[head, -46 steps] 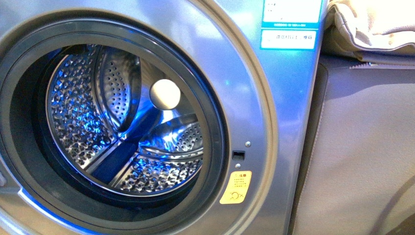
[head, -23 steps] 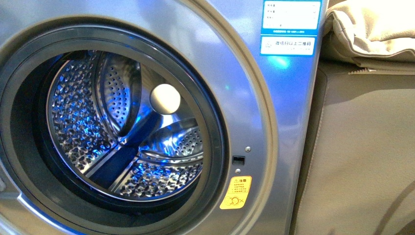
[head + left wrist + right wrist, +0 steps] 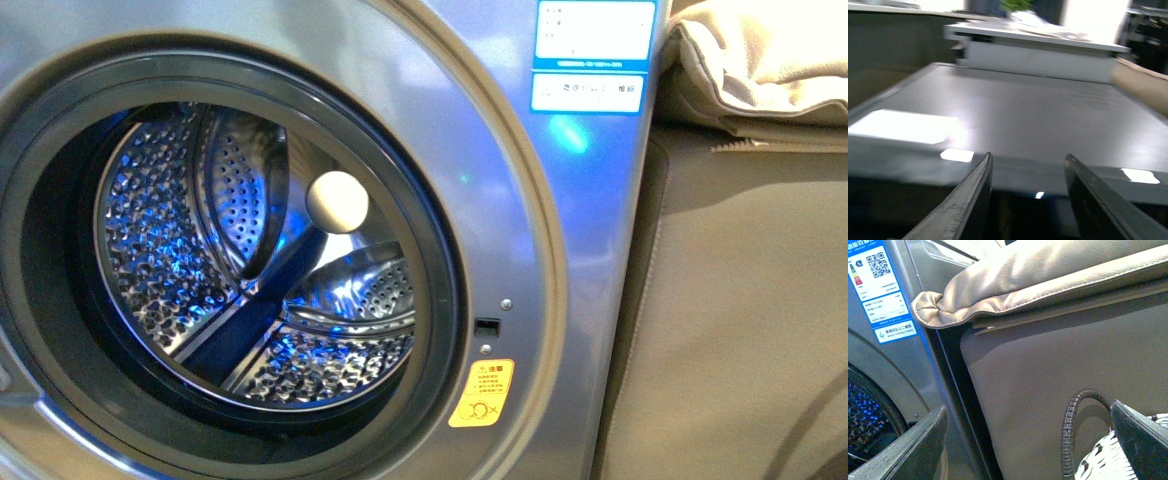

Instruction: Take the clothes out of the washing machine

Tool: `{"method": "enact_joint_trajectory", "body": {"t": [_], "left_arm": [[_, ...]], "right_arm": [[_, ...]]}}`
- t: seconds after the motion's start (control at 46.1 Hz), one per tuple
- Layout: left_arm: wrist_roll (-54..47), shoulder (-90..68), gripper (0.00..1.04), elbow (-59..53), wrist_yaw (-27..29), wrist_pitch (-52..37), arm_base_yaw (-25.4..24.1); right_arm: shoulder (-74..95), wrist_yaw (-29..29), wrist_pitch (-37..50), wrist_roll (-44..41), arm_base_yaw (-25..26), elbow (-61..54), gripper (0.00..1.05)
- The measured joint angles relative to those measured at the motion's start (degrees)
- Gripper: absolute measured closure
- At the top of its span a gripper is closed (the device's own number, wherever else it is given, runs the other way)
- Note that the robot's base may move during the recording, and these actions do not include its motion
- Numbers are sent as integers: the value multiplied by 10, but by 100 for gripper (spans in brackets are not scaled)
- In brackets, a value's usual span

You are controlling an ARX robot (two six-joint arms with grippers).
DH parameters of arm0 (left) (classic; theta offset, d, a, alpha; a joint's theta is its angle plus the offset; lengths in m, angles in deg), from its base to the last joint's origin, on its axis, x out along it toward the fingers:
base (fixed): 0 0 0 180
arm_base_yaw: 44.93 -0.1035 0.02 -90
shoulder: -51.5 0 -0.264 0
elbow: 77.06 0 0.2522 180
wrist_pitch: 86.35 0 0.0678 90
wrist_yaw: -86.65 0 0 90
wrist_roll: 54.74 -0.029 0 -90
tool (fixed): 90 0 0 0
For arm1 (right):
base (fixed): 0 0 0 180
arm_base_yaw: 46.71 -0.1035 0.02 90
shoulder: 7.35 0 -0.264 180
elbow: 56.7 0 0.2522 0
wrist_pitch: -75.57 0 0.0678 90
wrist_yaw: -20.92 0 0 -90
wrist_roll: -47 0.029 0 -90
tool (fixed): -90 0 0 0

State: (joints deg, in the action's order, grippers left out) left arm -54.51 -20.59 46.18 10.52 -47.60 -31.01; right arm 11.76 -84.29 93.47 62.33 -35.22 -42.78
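The grey washing machine (image 3: 560, 250) fills the front view with its door opening facing me. The perforated steel drum (image 3: 250, 260) glints blue, and I see no clothes in it. A small yellow sticker (image 3: 481, 393) sits below the latch. No gripper shows in the front view. My left gripper (image 3: 1028, 156) is open and empty, level with the machine's flat grey top (image 3: 1023, 110). My right gripper (image 3: 1028, 407) is open and empty, facing the gap between the machine's side (image 3: 898, 355) and the beige sofa (image 3: 1058, 365).
The beige sofa (image 3: 740, 300) stands tight against the machine's right side, with a cushion (image 3: 760, 60) on top. A grey-and-white woven basket (image 3: 1100, 460) with a dark curved handle (image 3: 1070, 415) lies by my right finger. A white counter (image 3: 1038, 45) is behind the machine.
The front view has shifted a little, so the machine and sticker sit slightly lower than one second ago. Nothing has moved in the last half second.
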Motion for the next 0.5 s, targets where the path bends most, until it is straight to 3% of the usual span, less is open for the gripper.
{"method": "enact_joint_trajectory", "body": {"t": [0.26, 0.347, 0.499], "left_arm": [[0, 287, 102, -524, -46, -217, -49], [-2, 307, 101, -675, -82, -258, -56], [0, 339, 101, -791, -74, -299, -86]], "right_arm": [[5, -6, 10, -2, 2, 0, 8], [6, -5, 10, -2, 2, 0, 8], [4, 0, 4, -5, 1, 1, 9]]}}
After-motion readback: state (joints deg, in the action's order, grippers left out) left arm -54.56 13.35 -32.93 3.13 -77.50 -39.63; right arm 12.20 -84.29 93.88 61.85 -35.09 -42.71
